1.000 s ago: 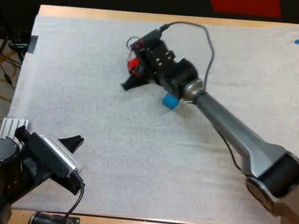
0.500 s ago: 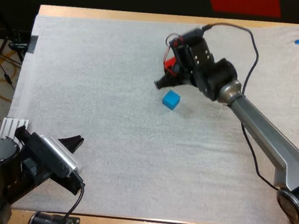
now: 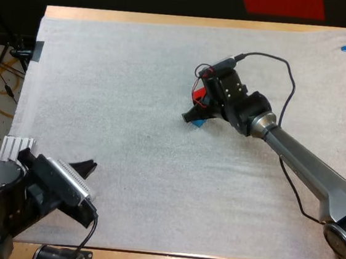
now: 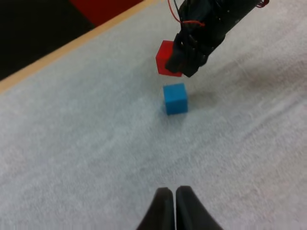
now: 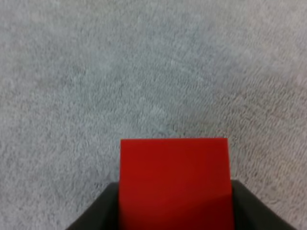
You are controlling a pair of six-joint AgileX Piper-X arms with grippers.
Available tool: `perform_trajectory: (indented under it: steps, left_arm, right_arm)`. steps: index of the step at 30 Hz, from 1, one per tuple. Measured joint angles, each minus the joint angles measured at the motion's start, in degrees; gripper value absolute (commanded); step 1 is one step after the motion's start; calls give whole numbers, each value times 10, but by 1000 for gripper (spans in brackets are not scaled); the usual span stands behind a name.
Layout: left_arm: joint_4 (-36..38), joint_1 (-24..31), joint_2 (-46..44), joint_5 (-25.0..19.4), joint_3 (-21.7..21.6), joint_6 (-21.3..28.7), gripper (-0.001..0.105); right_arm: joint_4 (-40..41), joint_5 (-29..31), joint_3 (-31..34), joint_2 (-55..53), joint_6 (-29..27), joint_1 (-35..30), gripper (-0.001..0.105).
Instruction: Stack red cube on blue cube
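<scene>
High view, right gripper [image 3: 193, 110]: clamped on the red cube [image 3: 197, 95] at mid-mat, right by the blue cube [image 3: 197, 123], of which just a corner shows.
High view, left gripper [image 3: 86, 168]: at the near left of the mat, well apart from both cubes.
High view, surface: white mat [image 3: 123, 68] on a wooden table [image 3: 172, 20].
Left wrist view, left fingers: pressed together on nothing.
Left wrist view, cubes: the blue cube is flat on the mat. The red cube is held tilted just beyond it, with a strip of mat between them.
Right wrist view, red cube: square between the black fingers [image 5: 96, 213], equal sides, no long axis.
</scene>
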Motion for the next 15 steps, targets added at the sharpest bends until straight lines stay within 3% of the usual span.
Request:
perform_trajectory:
  steps: [15]
  left_arm:
    - [29, 0, 0, 20, 0, 0, 0]
  right_arm:
    - [-68, -5, 47, 14, 0, 1, 28]
